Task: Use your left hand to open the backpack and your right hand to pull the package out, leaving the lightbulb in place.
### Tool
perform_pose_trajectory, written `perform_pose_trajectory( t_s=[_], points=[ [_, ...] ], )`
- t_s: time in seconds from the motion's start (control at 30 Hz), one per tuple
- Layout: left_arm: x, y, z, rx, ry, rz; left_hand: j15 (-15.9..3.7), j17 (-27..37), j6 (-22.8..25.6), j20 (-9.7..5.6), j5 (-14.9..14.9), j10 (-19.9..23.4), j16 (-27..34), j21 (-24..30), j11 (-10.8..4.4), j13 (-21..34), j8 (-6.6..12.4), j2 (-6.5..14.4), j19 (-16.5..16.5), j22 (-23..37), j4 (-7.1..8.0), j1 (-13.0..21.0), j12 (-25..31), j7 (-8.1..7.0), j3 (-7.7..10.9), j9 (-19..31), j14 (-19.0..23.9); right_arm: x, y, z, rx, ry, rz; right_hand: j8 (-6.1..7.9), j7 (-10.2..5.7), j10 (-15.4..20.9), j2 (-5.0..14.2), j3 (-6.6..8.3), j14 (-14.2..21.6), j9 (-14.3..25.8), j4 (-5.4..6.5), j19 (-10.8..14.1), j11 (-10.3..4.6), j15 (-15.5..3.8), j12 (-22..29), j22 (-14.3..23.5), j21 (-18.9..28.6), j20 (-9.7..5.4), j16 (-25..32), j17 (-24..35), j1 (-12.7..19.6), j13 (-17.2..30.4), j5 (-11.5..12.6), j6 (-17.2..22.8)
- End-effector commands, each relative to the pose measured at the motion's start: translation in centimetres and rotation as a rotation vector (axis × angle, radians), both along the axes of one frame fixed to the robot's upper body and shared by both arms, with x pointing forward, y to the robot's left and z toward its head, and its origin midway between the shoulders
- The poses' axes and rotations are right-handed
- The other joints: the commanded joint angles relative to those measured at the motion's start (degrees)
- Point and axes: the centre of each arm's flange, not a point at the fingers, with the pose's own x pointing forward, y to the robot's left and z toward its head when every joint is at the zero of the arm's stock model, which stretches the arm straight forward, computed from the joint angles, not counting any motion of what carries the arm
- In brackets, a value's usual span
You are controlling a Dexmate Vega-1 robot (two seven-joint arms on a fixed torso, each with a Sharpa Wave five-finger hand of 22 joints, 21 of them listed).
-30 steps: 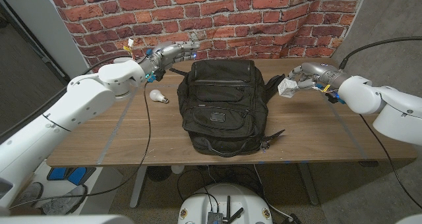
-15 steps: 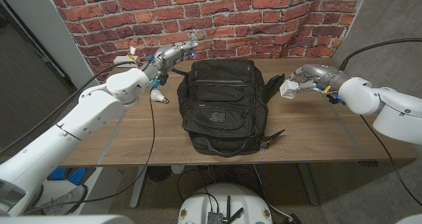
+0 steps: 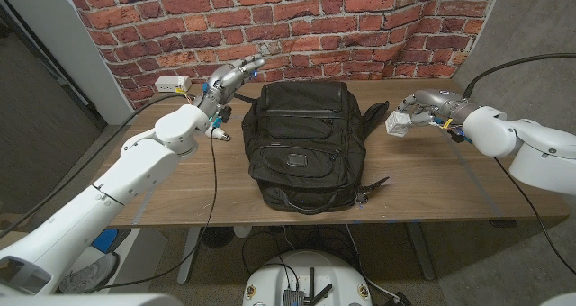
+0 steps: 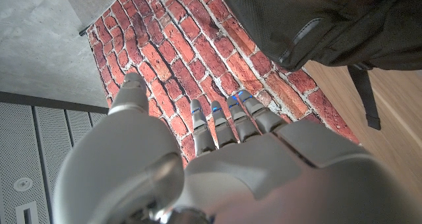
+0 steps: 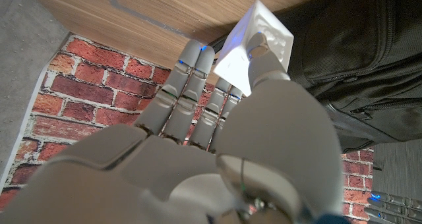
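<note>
Head view shows the right robot hand (image 3: 407, 117) pinching the small white package (image 3: 397, 122) just beside the black backpack (image 3: 304, 142) above the surface (image 3: 432, 184), seemingly light, stiff and best gripped across flat faces, while the left robot hand (image 3: 236, 72) hovers spread.

Matt black cloth backpack (image 3: 301, 144) on smooth wooden table (image 3: 432, 184), rough brick wall (image 3: 360, 27) behind.

The backpack (image 3: 304, 144) lies mid-table (image 3: 432, 184), lightbulb (image 3: 217, 131) to its left, package (image 3: 397, 121) to its right.
</note>
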Motion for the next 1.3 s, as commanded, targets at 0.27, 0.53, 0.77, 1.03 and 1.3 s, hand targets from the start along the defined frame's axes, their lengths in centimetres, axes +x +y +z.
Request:
perform_pose_trajectory(
  t_s=[0.27, 0.53, 0.77, 1.03, 1.3],
  points=[
    [1.9, 0.7, -3.2, -0.076, 0.012, 0.046, -1.37, 0.2, -0.5, -4.87, 0.0, -1.2, 0.4, 0.3, -0.51, 0.1, 0.24, 1.3, -0.6, 0.0, 0.04, -0.3, 0.3, -0.16, 0.48, 0.0, -1.0, 2.0, -0.8, 0.2, -0.081, 0.02, -0.023, -0.02, -0.23, 2.5, 1.79, 0.9, -0.5, 0.3, 1.17, -0.7, -2.29, -7.3, 0.1, -0.1, 0.6, -6.84, -0.4, 0.2, -1.6, 2.0, 0.2, 0.1],
    [3.5, 0.9, -4.5, -0.161, -0.019, 0.041, -1.6, 0.2, -0.6, -4.81, -0.1, -1.2, 0.5, 0.4, -0.82, 0.1, 0.36, 1.8, -0.9, 0.0, 0.06, -0.5, 0.5, -0.32, 0.59, 0.0, -1.4, 2.7, -1.2, 0.2, -0.094, 0.029, -0.033, 0.02, -0.3, 2.8, 1.78, 0.85, -0.5, 0.3, 1.17, -0.7, -2.37, -7.35, 0.1, -0.2, 0.8, -6.85, -0.4, 0.3, -1.7, 2.0, 0.2, 0.3],
    [4.6, 1.4, -5.5, -0.222, -0.013, 0.041, -1.81, 0.1, 0.3, -4.82, -0.1, -0.7, 0.7, 0.6, -1.1, 0.1, 0.75, 2.3, -0.6, 0.0, -0.01, -0.6, 0.8, -0.24, 0.78, 0.0, -1.2, 4.0, -1.3, 0.0, -0.105, 0.052, -0.043, -0.03, -0.33, 2.9, 1.62, 0.81, -1.1, 0.3, 1.15, -0.9, -2.45, -7.31, 0.0, -0.3, 0.9, -6.83, -0.8, 0.1, -1.8, 1.9, 0.1, 0.3],
    [5.6, 2.1, -6.7, -0.28, -0.004, 0.025, -1.86, 0.1, 0.6, -4.7, 0.0, -0.6, 0.7, 0.8, -0.95, 0.1, 0.85, 2.8, -0.5, 0.0, -0.17, -0.6, 0.9, -0.08, 0.96, 0.0, -1.1, 5.4, -1.2, -0.2, -0.127, 0.07, -0.056, -0.08, -0.42, 2.9, 1.48, 0.74, -1.4, 0.3, 1.13, -1.1, -2.39, -7.34, -0.1, -0.4, 1.0, -6.8, -1.0, 0.1, -2.0, 1.9, 0.1, 0.3],
    [6.2, 2.8, -7.3, -0.321, 0.002, 0.027, -1.73, 0.1, 0.9, -4.7, 0.0, -0.5, 0.8, 0.8, -0.97, 0.1, 0.88, 3.3, -0.4, 0.0, -0.37, -0.4, 0.9, 0.25, 1.24, 0.0, -1.1, 6.1, -1.2, -0.3, -0.144, 0.091, -0.072, -0.15, -0.61, 2.7, 1.29, 0.63, -2.1, 0.4, 1.17, -1.6, -2.59, -7.24, -0.4, -0.6, 1.0, -6.7, -1.4, 0.0, -2.2, 1.8, 0.0, 0.2]
  ],
)
